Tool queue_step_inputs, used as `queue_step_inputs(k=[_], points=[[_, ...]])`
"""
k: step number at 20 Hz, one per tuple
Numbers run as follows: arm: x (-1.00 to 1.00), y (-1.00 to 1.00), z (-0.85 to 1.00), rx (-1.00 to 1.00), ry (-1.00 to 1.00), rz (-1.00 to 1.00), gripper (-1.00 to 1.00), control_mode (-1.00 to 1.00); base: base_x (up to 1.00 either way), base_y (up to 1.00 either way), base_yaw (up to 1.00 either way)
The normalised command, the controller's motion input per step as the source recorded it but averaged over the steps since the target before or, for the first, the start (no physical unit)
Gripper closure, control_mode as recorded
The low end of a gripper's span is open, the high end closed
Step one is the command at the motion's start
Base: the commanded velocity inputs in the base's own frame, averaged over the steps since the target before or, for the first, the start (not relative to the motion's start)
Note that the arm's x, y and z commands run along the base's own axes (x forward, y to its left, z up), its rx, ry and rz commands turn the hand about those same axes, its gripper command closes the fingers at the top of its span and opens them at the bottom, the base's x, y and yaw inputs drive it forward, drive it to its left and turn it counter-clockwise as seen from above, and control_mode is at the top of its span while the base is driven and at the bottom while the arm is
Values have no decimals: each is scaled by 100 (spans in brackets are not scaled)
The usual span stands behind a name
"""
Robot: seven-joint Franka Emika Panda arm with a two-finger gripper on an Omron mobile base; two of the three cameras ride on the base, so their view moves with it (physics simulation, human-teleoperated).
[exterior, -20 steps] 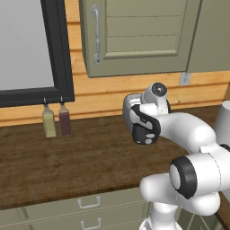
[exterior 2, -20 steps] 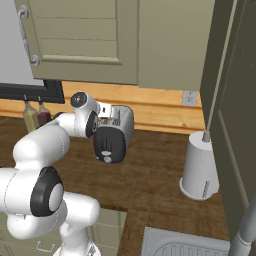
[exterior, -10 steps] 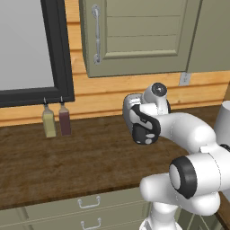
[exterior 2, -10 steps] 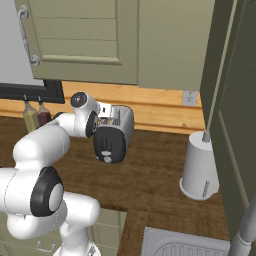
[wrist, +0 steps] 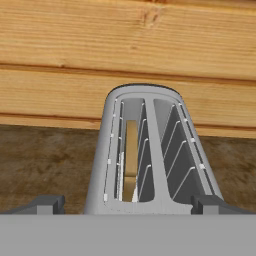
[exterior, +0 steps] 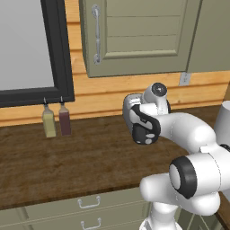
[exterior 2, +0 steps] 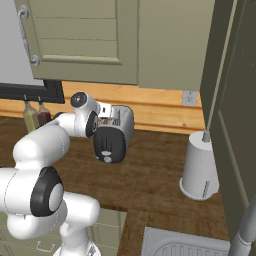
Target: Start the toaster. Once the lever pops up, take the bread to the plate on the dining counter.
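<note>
Bread (wrist: 131, 160) sits deep in toaster (wrist: 147, 155) slot just ahead of hand (wrist: 127, 204), fingers apart. Likely light, stiff, crumbly: pinch top crust edge gently.

We see bare surface (exterior: 67, 161) left of the toaster (exterior 2: 116, 131); the wall (wrist: 128, 55) blocks just behind it.

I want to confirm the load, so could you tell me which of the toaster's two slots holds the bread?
In the hand view, the toaster's left slot holds the bread, a tan slice standing between the wires; the right slot shows bare wires.
</note>
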Motion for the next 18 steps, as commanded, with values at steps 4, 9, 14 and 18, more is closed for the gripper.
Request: queue_step_inputs(k=[4,9,14,18], points=[[0,0,0,0,0,0,-100,-100,0,0,0],[0,0,0,0,0,0,-100,-100,0,0,0],[0,0,0,0,0,0,-100,-100,0,0,0],[0,0,0,0,0,0,-100,-100,0,0,0]])
